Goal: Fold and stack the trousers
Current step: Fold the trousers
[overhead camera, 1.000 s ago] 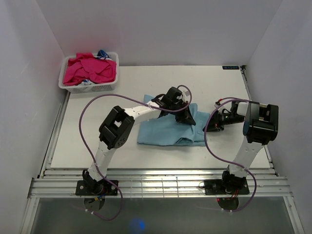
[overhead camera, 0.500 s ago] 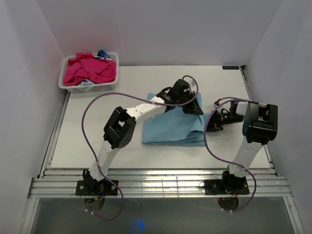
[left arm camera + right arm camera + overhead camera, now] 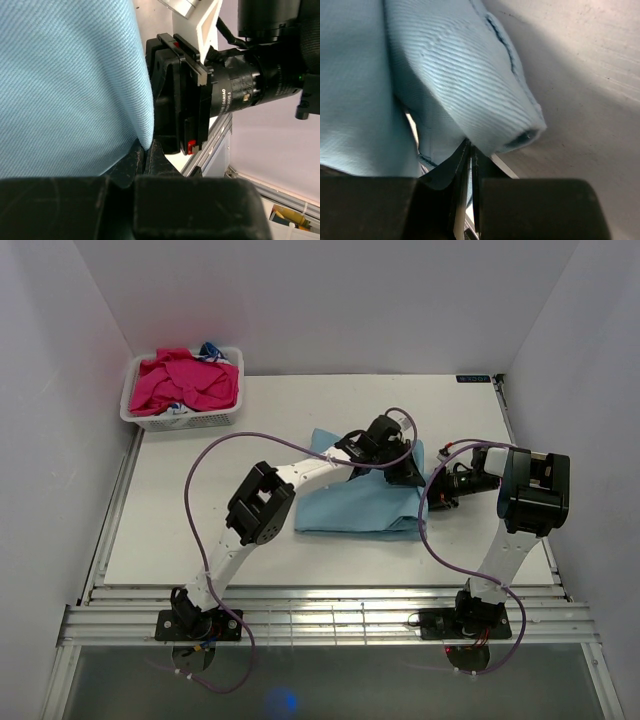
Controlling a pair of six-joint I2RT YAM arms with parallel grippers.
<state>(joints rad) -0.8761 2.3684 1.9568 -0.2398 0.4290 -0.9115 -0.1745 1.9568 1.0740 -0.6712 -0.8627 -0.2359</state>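
Observation:
The light blue trousers [image 3: 355, 502] lie folded in the middle of the table. My left gripper [image 3: 408, 472] is shut on their right edge, holding a fold of the fabric [image 3: 75, 85] between the jaws. My right gripper [image 3: 432, 496] is just right of it, shut on the same right edge; the right wrist view shows a rolled hem [image 3: 470, 80] pinched between its jaws. The two grippers nearly touch; the right gripper body [image 3: 210, 95] shows in the right half of the left wrist view.
A white basket [image 3: 148, 420] at the back left corner holds magenta garments [image 3: 188, 382]. The table's right edge rail [image 3: 520, 455] runs close behind my right arm. White walls enclose the table on three sides.
My left gripper has carried the trousers' fabric rightward across the garment until it meets my right gripper. The trousers now lie narrower. The right arm has hardly moved.

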